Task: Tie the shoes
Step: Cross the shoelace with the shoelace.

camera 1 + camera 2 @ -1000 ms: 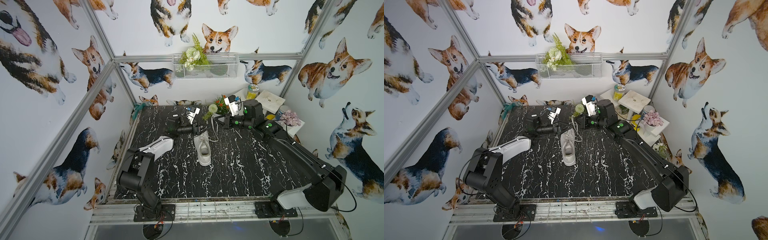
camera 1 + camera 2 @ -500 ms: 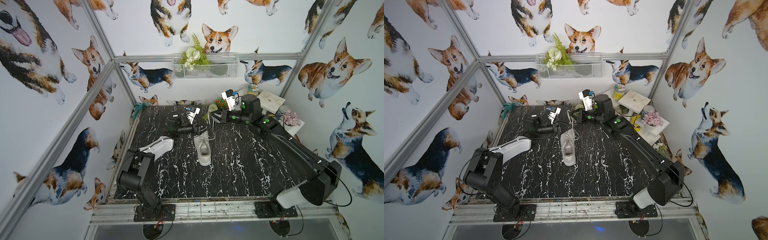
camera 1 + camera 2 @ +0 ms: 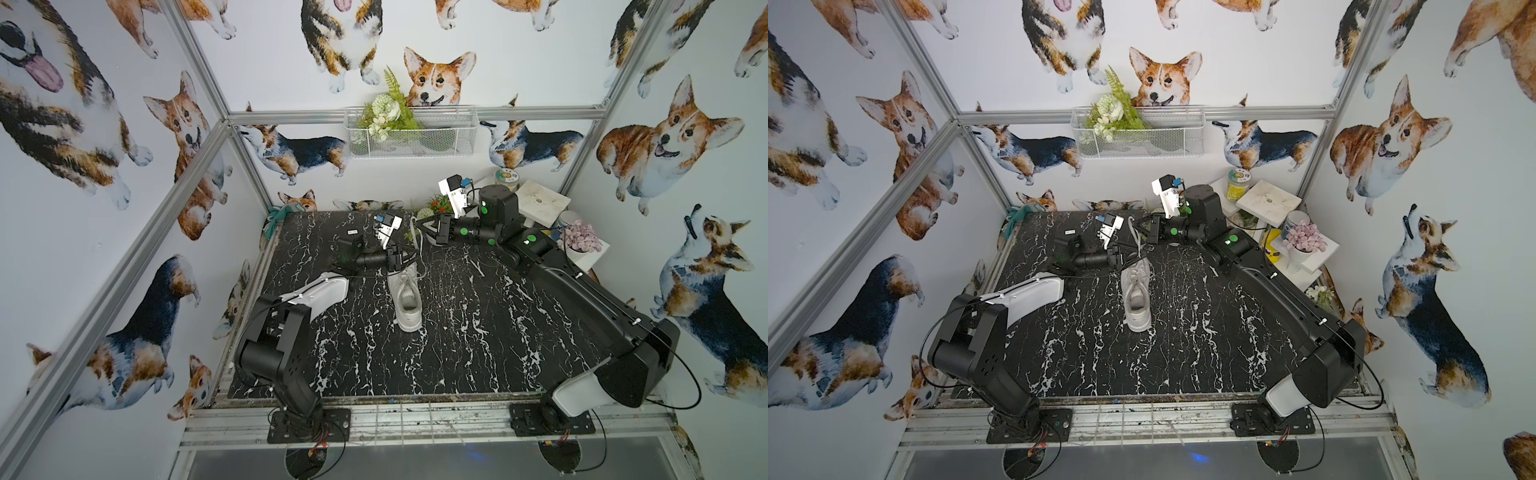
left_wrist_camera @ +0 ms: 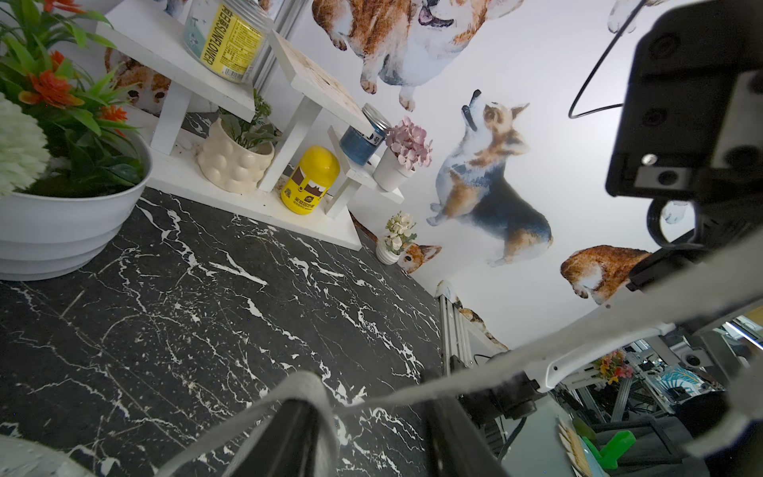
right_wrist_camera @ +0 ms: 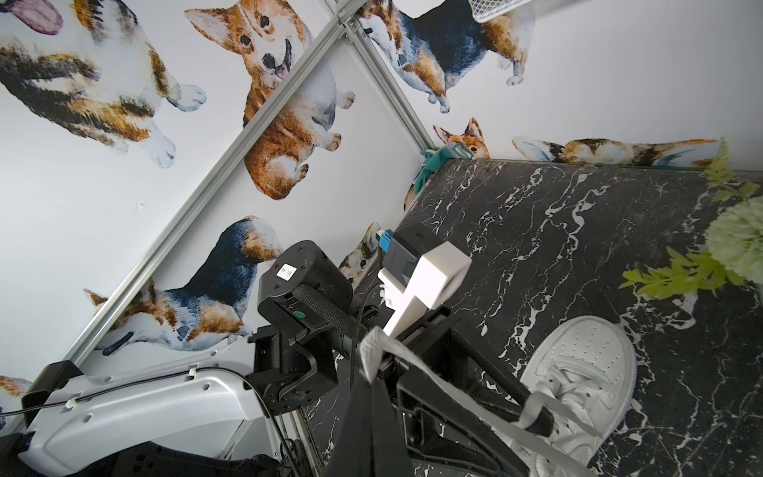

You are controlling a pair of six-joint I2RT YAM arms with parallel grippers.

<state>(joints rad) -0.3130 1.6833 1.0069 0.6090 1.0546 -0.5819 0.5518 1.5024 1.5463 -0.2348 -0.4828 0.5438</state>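
The white shoe [image 3: 407,300] [image 3: 1136,300] lies on the black marble table, toe towards the back wall; its toe also shows in the right wrist view [image 5: 578,371]. My right gripper [image 3: 419,223] [image 5: 373,378] hangs above and behind the toe, shut on a flat white lace [image 5: 437,388] whose end sticks out past the fingers. The lace [image 3: 417,241] runs taut down to the shoe. My left gripper [image 3: 414,254] [image 4: 371,417] is at the shoe's toe, jaws apart, with the lace [image 4: 307,382] hooked over one finger [image 4: 295,437].
A white stepped shelf [image 3: 540,199] with jars and small pots stands at the back right corner. Beside it a white pot [image 4: 62,223] holds orange flowers. On the back wall hangs a wire basket [image 3: 411,137]. A teal cloth [image 3: 276,214] lies at the back left corner.
My right gripper has moved left and upward with the lace, drawing it tauter over the left finger. The left gripper and the shoe have hardly moved.
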